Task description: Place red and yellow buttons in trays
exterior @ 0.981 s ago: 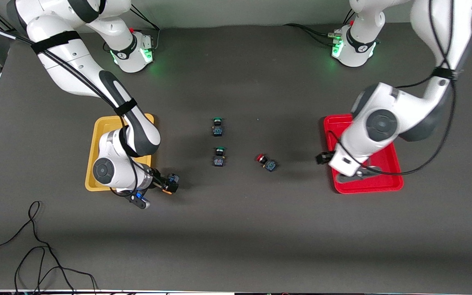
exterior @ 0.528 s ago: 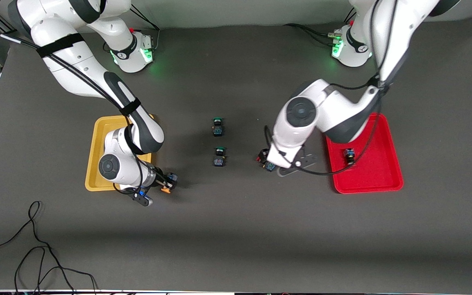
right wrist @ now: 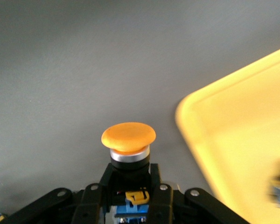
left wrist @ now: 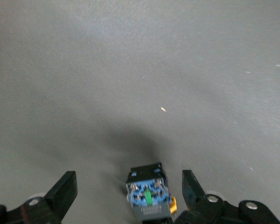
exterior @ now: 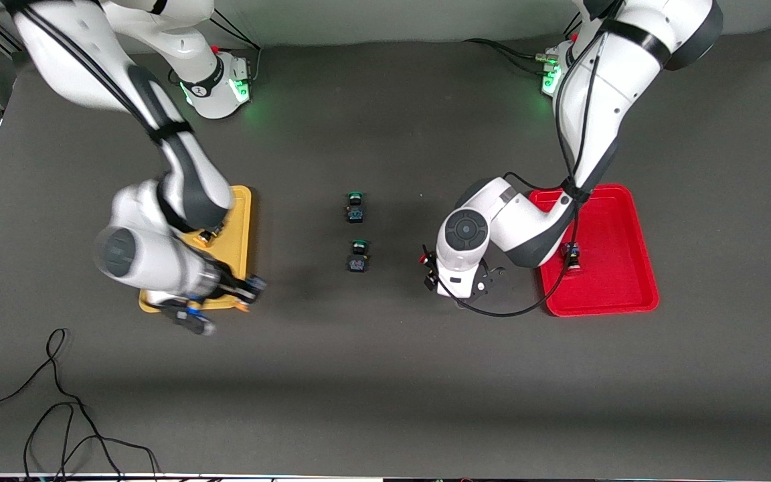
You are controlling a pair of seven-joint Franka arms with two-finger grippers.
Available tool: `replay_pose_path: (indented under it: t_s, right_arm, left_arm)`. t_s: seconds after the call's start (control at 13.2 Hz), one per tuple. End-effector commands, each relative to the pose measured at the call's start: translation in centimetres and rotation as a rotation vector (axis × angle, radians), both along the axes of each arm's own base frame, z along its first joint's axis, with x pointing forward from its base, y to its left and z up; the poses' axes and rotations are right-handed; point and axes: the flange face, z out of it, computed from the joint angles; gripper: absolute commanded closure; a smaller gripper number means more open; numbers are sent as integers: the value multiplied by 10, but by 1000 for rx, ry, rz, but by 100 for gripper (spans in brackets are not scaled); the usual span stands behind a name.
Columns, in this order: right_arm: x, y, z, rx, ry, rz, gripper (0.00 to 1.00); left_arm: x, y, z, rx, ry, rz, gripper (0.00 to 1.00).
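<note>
My right gripper (exterior: 249, 293) is shut on a yellow button (right wrist: 128, 136) by its black body and holds it over the near corner of the yellow tray (exterior: 241, 221). The tray's rim (right wrist: 233, 135) shows beside it in the right wrist view. Another yellow button (exterior: 206, 236) lies in that tray. My left gripper (exterior: 431, 271) is open, with one finger (left wrist: 63, 196) on each side of a red button (exterior: 423, 257) that lies on the table; its blue-and-black body (left wrist: 148, 192) shows between the jaws. A second red button (exterior: 569, 254) lies in the red tray (exterior: 620, 294).
Two green-capped switches (exterior: 355, 207) (exterior: 358, 256) lie mid-table between the trays. A loose black cable (exterior: 57, 402) lies on the near table corner at the right arm's end. The left arm's cable (exterior: 512, 309) hangs beside the red tray.
My left gripper left the red tray, where a red button now lies, and moved over the red button on the table. My right gripper closed on the yellow button and lifted it by the yellow tray's corner.
</note>
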Motion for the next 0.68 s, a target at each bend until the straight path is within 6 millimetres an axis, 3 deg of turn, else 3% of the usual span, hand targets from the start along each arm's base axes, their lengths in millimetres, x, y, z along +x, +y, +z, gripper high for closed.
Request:
replay_pose_path:
  t_s: [0.0, 0.08, 0.15, 0.23, 0.3, 0.45, 0.53, 0.6]
  right_arm:
    - [-38, -71, -17, -25, 12, 87, 91]
    - [-50, -100, -41, -25, 7, 115, 91]
    - [-62, -112, -70, 2, -11, 122, 91]
    - [-68, -117, -96, 26, -24, 123, 91]
    - [-70, -120, -121, 32, -10, 127, 91]
    - [-69, -121, -139, 12, -36, 117, 88]
    - [-70, -122, -145, 10, -30, 117, 83]
    - [-70, -122, -145, 9, -27, 113, 47]
  left_arm:
    - [3, -10, -10, 3, -30, 64, 0]
    - [1, -12, -11, 5, -28, 67, 0]
    - [-2, -18, -10, 0, -27, 64, 0]
    - [-4, -21, -9, -1, -26, 71, 3]
    - [-6, -22, -11, 4, -26, 74, 13]
    - [-7, -23, -11, 3, -24, 71, 65]
    - [-6, -22, -11, 3, -23, 71, 86]
    - [-4, -22, -9, 5, -23, 68, 98]
